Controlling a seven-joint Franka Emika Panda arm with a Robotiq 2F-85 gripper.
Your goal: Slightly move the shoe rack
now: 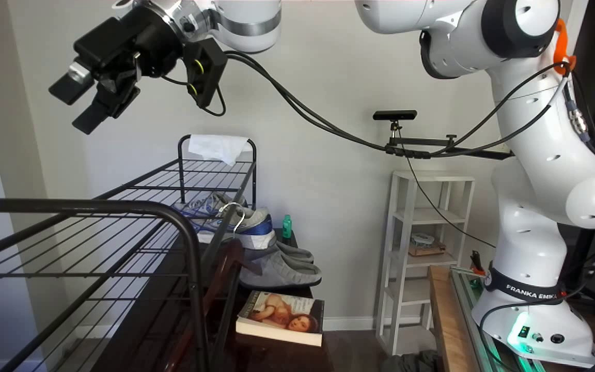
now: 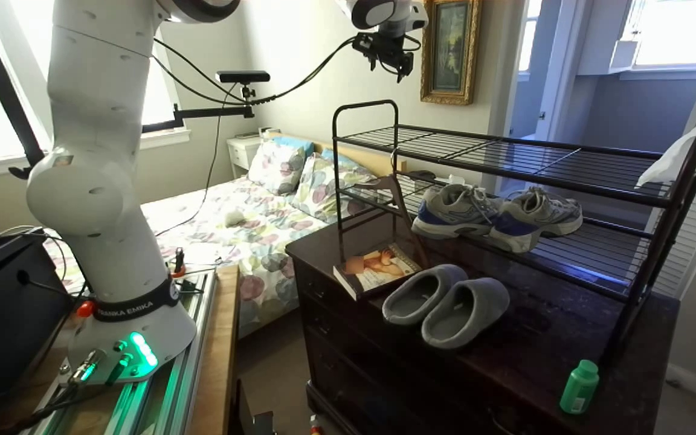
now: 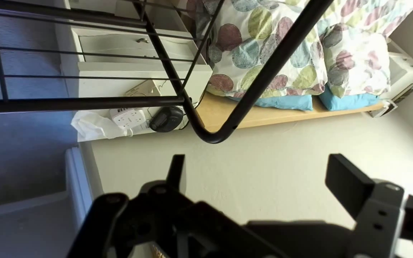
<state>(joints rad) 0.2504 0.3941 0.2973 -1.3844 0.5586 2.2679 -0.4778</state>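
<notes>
The shoe rack is a black metal rack with a rounded tube frame and thin wire shelves. It stands on a dark dresser (image 2: pixel 541 338) and shows in both exterior views (image 1: pixel 70 206) (image 2: pixel 499 170). In the wrist view, a rounded corner of its tube frame (image 3: pixel 279 59) lies beyond the fingertips, apart from them. My gripper (image 1: pixel 77 107) is open with nothing between its fingers. It hangs in the air above the rack's top shelf level, near the looped end rail in an exterior view (image 2: pixel 389 70). The open fingers also show in the wrist view (image 3: pixel 256 161).
Grey-blue sneakers (image 2: pixel 454 211) sit on the rack's lower shelf. A white cloth (image 2: pixel 686 148) drapes over one end rail. A brown hanger (image 2: pixel 397 193) hangs from the rack. Grey slippers (image 2: pixel 466 311), a book (image 2: pixel 378 269) and a green bottle (image 2: pixel 579 386) lie on the dresser.
</notes>
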